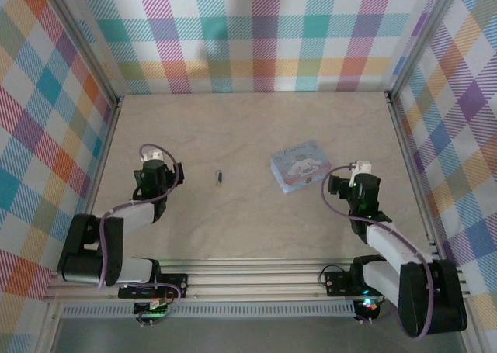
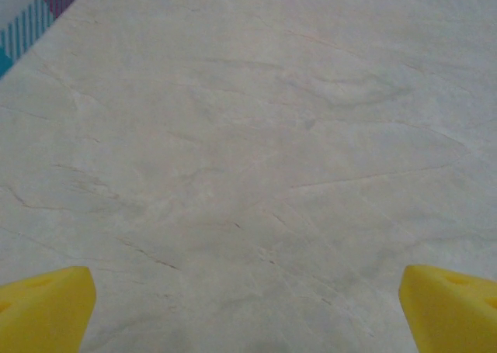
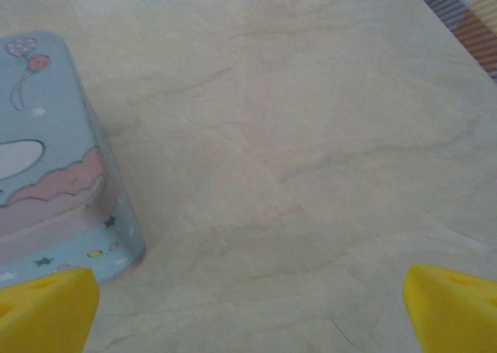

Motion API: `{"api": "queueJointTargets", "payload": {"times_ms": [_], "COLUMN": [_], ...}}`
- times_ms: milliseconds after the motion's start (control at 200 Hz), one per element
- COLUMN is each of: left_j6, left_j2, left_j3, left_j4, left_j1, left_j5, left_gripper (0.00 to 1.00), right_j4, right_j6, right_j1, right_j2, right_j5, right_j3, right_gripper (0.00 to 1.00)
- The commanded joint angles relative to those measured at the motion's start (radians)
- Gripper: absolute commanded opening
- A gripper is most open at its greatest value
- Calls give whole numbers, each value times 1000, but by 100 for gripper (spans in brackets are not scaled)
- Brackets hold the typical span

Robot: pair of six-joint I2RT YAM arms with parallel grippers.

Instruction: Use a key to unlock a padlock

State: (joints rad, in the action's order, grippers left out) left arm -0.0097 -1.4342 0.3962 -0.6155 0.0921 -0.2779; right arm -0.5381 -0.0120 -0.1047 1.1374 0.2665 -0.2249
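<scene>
Our left tool (image 2: 248,313) and right tool (image 3: 248,310) gape empty, so we judge nothing done yet: key (image 1: 220,175) and tin box (image 1: 299,166) lie apart on the table (image 1: 233,229).

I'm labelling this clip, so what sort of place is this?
Probably a robot test cell: a pale marble-look tabletop, pastel plaid walls around it, and two black-and-white robot arms bolted to an aluminium rail.

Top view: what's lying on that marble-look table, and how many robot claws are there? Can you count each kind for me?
tin box: 1
key: 1
grippers: 2, the left gripper and the right gripper, both open and holding nothing
Total: 4
</scene>
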Motion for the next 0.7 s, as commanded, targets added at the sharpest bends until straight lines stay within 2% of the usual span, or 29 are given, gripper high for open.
{"api": "queueJointTargets", "payload": {"times_ms": [0, 100, 130, 205, 300, 370, 425, 495, 550, 600, 700], "left_j6": [11, 39, 44, 43, 43, 42, 43, 43, 43, 43, 43], "left_j2": [-52, -135, -129, -130, -130, -132, -131, -131, -131, -133, -131], "left_j3": [-20, -6, 7, 23, 23, 23, 20, 21, 23, 24, 24], "left_j4": [-208, -264, -222, -195, -197, -196, -199, -198, -196, -195, -194], "left_j1": [-9, -8, -9, -9, -9, -9, -9, -8, -8, -9, -9], "left_j5": [73, 138, 153, 154, 153, 153, 152, 153, 154, 155, 156], "left_gripper": [100, 100, 100, 100, 100, 100, 100, 100, 100, 100, 100], "right_j4": [-294, -490, -501, -556, -738, -571, -593, -441, -395, -319, -324], "right_j6": [35, 33, 37, 41, 37, 31, 35, 22, 15, -16, -22], "right_j1": [6, 17, 20, 19, 19, 20, 22, 24, 26, 67, 91], "right_j2": [73, 190, 228, 316, 444, 382, 413, 389, 411, 400, 400], "right_j5": [-80, -105, -114, -131, -100, -116, -108, -104, -101, -157, -194], "right_j3": [-1, 11, -1, -11, 5, -26, -44, -101, -144, -172, -171], "right_gripper": [100, 100, 100, 100, 100, 100, 100, 100, 100, 100, 100]}}
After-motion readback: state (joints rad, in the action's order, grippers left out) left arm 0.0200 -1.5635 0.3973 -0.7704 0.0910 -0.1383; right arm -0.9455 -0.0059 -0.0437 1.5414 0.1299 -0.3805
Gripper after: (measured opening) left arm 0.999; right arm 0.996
